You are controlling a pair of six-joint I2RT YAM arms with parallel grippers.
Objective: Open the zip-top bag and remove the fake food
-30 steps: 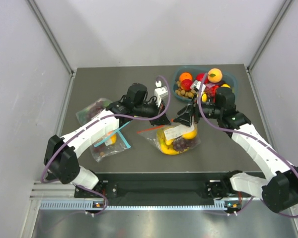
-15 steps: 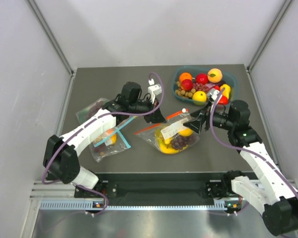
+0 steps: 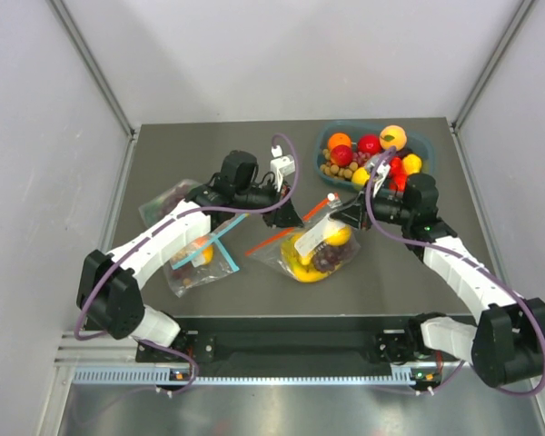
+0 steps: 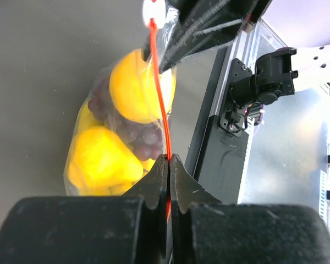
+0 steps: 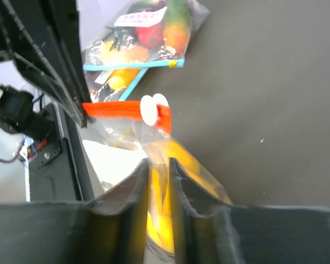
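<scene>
Here's the zip-top bag (image 3: 311, 254), right of centre in the overhead view, held up over the dark desk (image 3: 254, 295) between the two arms. Its red-orange zip strip (image 3: 265, 243) runs diagonally from lower left to upper right.

Left end effector (image 4: 169, 159) first: its fingers are pressed together, clamped on that red strip, which runs straight up the wrist picture from between the tips. Overhead, it sits over the middle of the strip, just left of the bag's body.

The fake food (image 3: 322, 254) is all inside the bag. Through the clear plastic the left wrist camera shows the lemon (image 4: 133, 85) at centre, the banana bunch (image 4: 102, 162) at lower left and the grape cluster (image 4: 140, 137) tucked between them.

Over to the right end effector (image 5: 159, 165): its fingers stand only a thin slit apart, and the bag's clear film runs down into that slit, so it is pinching the bag just below the strip. The white slider (image 5: 150, 110) sits on the strip just above those fingertips, near the strip's end.

At the upper right of the overhead view, a blue-green tub (image 3: 424, 141) holds loose fruit. At the left lie two bags with teal-blue strips (image 3: 195, 259), well apart from the action.
</scene>
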